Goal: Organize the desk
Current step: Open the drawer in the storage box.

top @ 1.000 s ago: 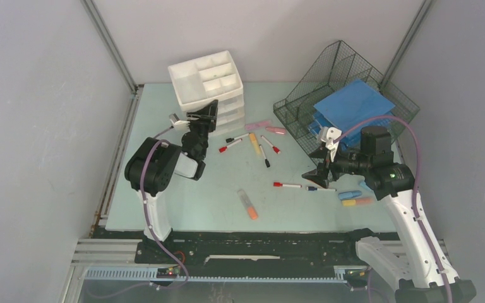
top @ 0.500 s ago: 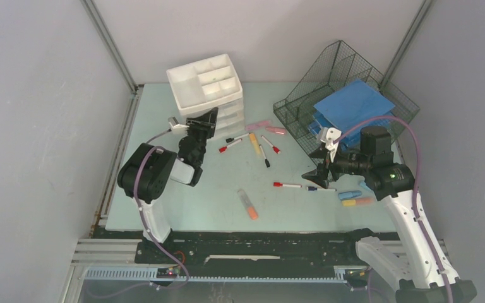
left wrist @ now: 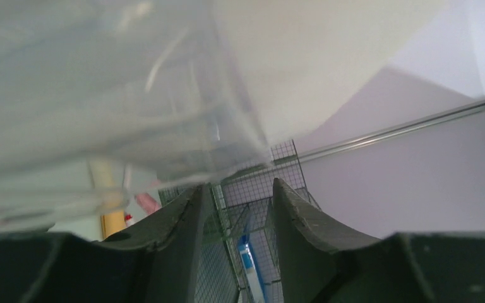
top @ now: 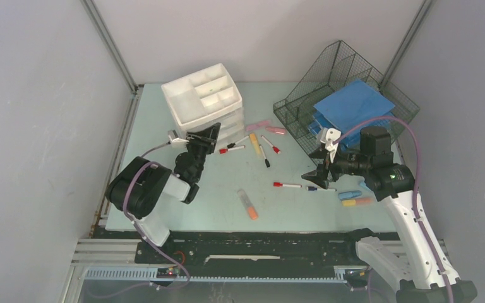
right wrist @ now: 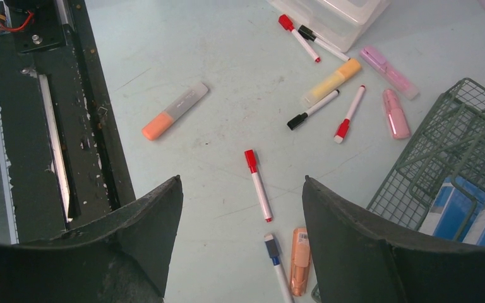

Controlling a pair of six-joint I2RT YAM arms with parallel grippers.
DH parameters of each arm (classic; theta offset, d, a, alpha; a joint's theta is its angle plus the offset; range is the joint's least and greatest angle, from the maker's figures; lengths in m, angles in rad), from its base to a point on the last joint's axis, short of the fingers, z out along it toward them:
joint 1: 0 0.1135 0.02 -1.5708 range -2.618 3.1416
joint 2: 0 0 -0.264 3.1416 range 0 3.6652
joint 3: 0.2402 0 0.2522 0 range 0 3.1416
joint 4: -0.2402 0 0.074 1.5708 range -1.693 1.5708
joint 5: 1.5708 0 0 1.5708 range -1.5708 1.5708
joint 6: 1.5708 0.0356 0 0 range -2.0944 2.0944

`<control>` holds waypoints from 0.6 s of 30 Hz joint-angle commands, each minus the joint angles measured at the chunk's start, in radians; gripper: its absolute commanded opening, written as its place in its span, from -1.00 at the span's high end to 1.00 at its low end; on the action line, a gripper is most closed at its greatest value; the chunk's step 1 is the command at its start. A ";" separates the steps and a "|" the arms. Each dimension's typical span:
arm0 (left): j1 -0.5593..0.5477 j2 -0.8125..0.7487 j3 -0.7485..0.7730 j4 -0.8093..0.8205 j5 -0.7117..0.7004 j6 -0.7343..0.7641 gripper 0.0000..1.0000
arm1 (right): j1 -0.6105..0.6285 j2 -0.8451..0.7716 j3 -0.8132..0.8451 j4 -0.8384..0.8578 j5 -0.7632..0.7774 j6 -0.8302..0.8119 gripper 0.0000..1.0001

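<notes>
White drawer unit (top: 202, 101), markers (top: 287, 185) across desk (top: 218, 203), tray (top: 343, 60)

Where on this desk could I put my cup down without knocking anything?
Bare desk lies at the back between the white drawer unit and the wire-mesh tray, and along the black rail either side of the orange highlighter. The markers between are crowded.

White shells are covering the left arm (top: 140, 189) and right arm (top: 410, 218) between bulky black joints. Purple cables (top: 379, 118) are looping along both. A green light (top: 391, 175) is glowing. The left tool (left wrist: 237, 189) and right tool (right wrist: 240, 189) are showing dark, curved fingers (right wrist: 145, 221).
</notes>
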 commanded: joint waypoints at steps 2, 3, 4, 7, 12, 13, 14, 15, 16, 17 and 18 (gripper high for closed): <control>-0.020 -0.069 -0.081 0.049 0.033 0.022 -0.02 | 0.011 -0.013 0.002 0.007 0.002 -0.015 -0.54; -0.021 -0.076 -0.091 0.048 0.047 0.018 -0.05 | 0.011 -0.014 0.002 0.007 0.003 -0.015 -0.54; -0.020 -0.083 -0.101 0.048 0.065 0.015 -0.08 | 0.011 -0.014 0.003 0.006 0.002 -0.015 -0.54; -0.020 -0.110 -0.133 0.048 0.132 0.013 -0.15 | 0.010 -0.017 0.002 0.007 0.003 -0.015 -0.54; -0.022 -0.217 -0.231 0.028 0.213 0.074 -0.33 | 0.011 -0.018 0.002 0.005 0.002 -0.016 -0.54; -0.021 -0.256 -0.246 -0.005 0.221 0.095 -0.37 | 0.012 -0.016 0.002 0.006 0.002 -0.016 -0.54; -0.019 -0.306 -0.248 -0.085 0.235 0.118 -0.38 | 0.013 -0.016 0.001 0.005 0.000 -0.016 -0.54; -0.020 -0.365 -0.235 -0.205 0.258 0.154 -0.38 | 0.015 -0.016 0.002 0.005 0.001 -0.016 -0.54; -0.021 -0.436 -0.211 -0.346 0.269 0.199 -0.38 | 0.016 -0.014 0.002 0.004 0.002 -0.017 -0.54; -0.025 -0.510 -0.176 -0.516 0.272 0.258 -0.39 | 0.017 -0.013 0.002 0.005 0.003 -0.018 -0.54; -0.028 -0.583 -0.129 -0.682 0.263 0.324 -0.38 | 0.017 -0.013 0.002 0.005 0.004 -0.019 -0.54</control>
